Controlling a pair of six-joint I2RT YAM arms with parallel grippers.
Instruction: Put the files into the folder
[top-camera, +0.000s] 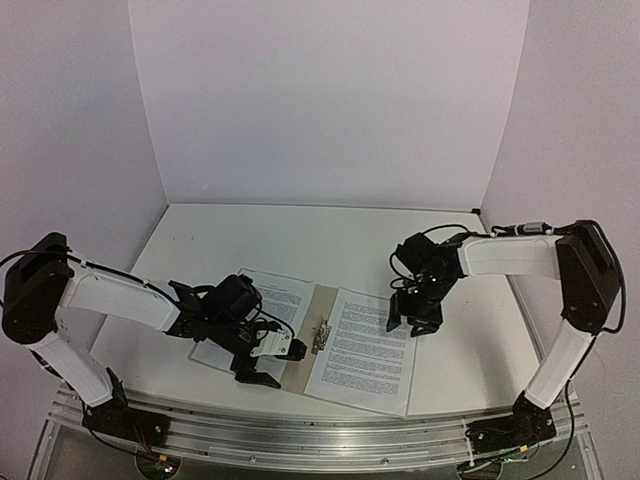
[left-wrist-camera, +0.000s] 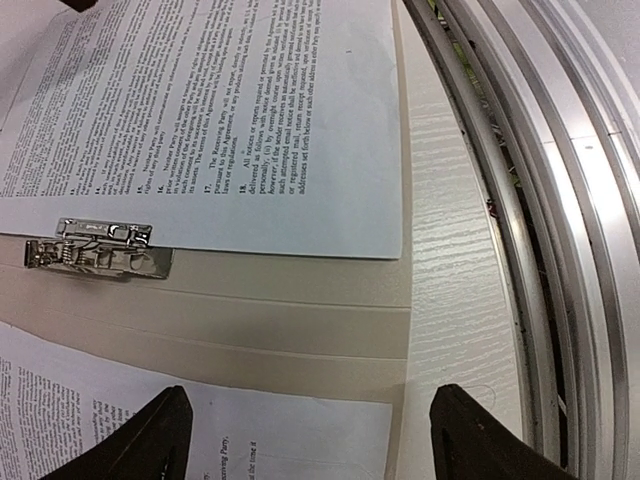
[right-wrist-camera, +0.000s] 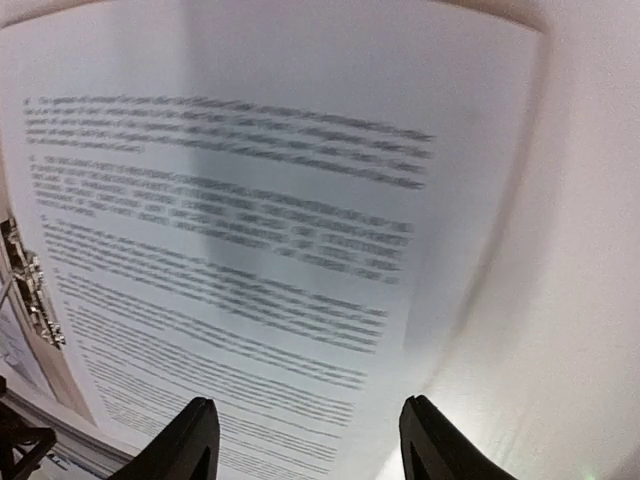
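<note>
jaws of the left gripper (left-wrist-camera: 310, 445) and right gripper (right-wrist-camera: 310, 440) stand wide apart, empty. beneath them the beige cardboard folder (top-camera: 308, 345) lies open on the white counter (top-camera: 200, 250), its spine running near to far. white printed sheets (top-camera: 365, 350) cover both flaps, with clause numbers "17." and "18." legible.

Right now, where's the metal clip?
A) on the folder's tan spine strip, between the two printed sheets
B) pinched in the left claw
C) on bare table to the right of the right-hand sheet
A: the metal clip lies on the folder, on its tan middle strip, with printed sheets on either side of it.
</note>
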